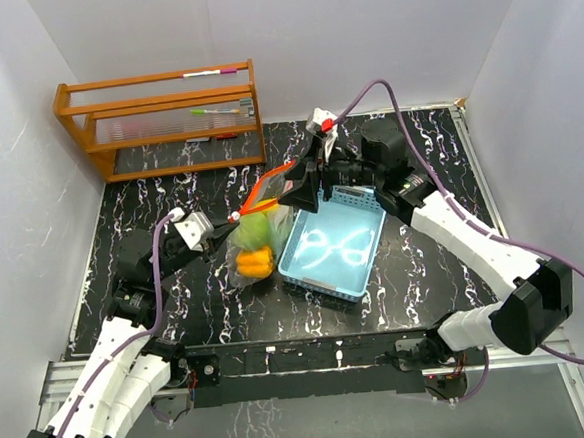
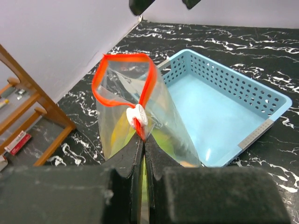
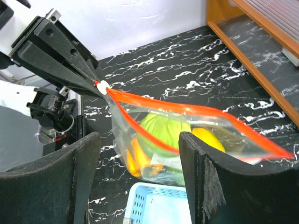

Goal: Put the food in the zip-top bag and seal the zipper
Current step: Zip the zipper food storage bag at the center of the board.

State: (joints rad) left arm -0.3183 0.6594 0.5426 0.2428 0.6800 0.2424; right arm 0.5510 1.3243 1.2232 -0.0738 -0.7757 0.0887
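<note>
With open desk on its left and the blue tray just to its right, the zip-top bag holding the food is pinched at the zipper end by the left gripper, while the right gripper is spread wide at its mouth.

Black white-veined marble table | clear crinkly plastic zip-top bag sits at centre, green and orange toy food inside | red-orange zipper strip runs between left gripper and right gripper | light blue perforated plastic tray lies just right of bag | orange wooden rack stands far-left.
</note>
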